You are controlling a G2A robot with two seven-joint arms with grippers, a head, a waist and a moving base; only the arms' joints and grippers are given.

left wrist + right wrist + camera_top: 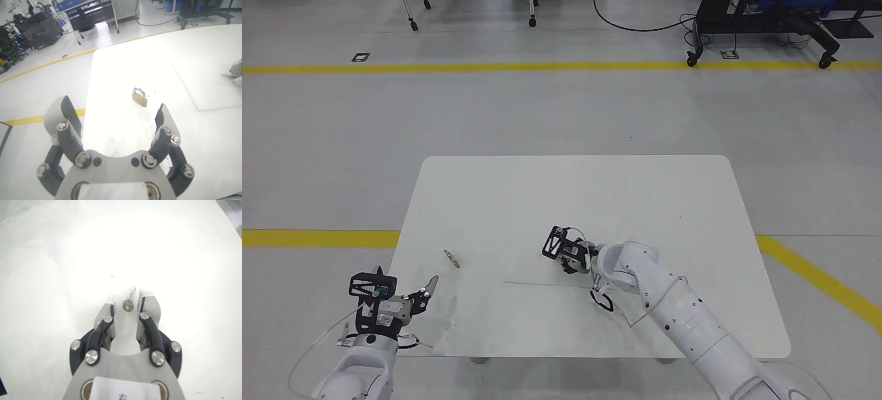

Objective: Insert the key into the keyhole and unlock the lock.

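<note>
— Entry one, padlock?
— Padlock [140,97]: brass, set on the white table [117,75] ahead of the left gripper [113,102]; jaws spread wide, nothing held.
— Entry two, key?
— Key [129,302]: laid flat between the part-open fingers of the right gripper [126,295]; not clasped.

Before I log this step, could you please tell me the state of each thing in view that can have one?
Padlock: shackle shut, no key in it.
Key: lying flat, not gripped.
Left gripper: fingers open, empty.
Right gripper: fingers open, one on either side of the key.
</note>
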